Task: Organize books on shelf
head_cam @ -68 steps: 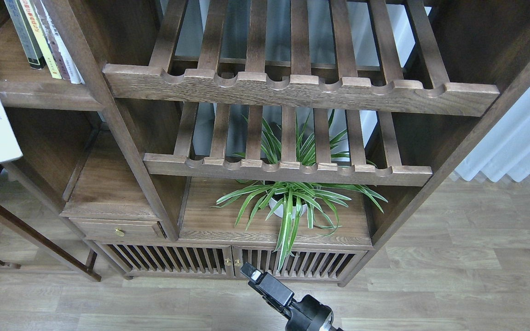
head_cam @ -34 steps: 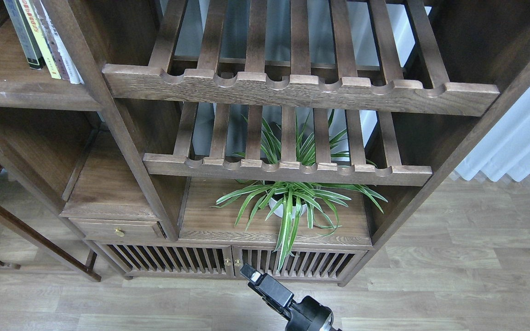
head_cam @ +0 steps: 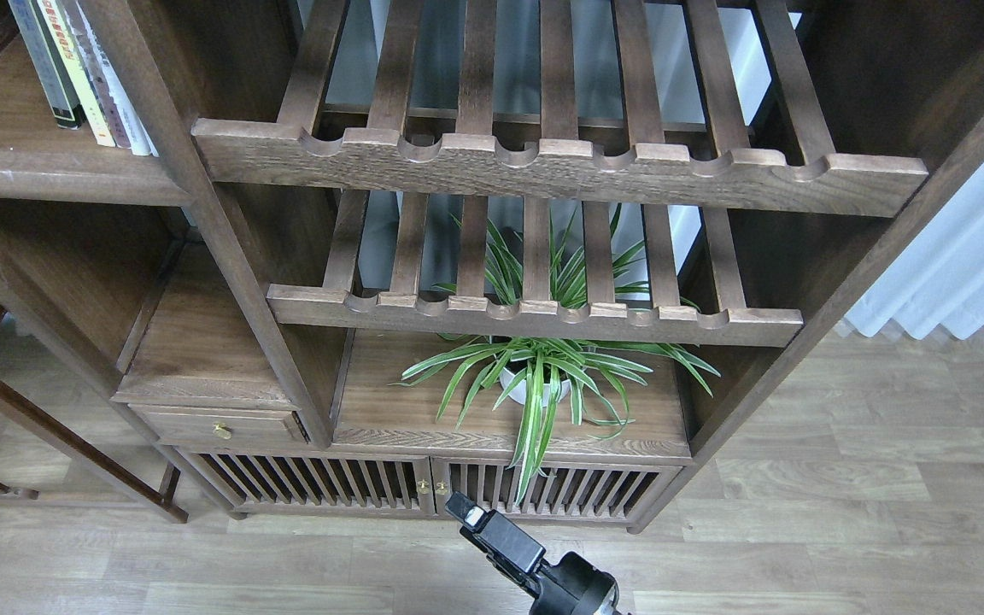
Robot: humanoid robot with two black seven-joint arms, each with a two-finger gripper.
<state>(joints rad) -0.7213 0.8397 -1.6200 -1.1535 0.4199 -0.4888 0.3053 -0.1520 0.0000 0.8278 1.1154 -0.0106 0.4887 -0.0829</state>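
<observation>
Gripper (head_cam: 468,511) state cannot be told; books (head_cam: 82,73) could be toppled off the shelf (head_cam: 48,166) if nudged.

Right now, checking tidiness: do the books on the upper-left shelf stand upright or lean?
Upright. The books stand on the shelf with their tops out of view and their spines in line with the post.

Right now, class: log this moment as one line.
books: upright on shelf | right gripper: low, holding nothing, jaws unclear | left gripper: out of view
</observation>
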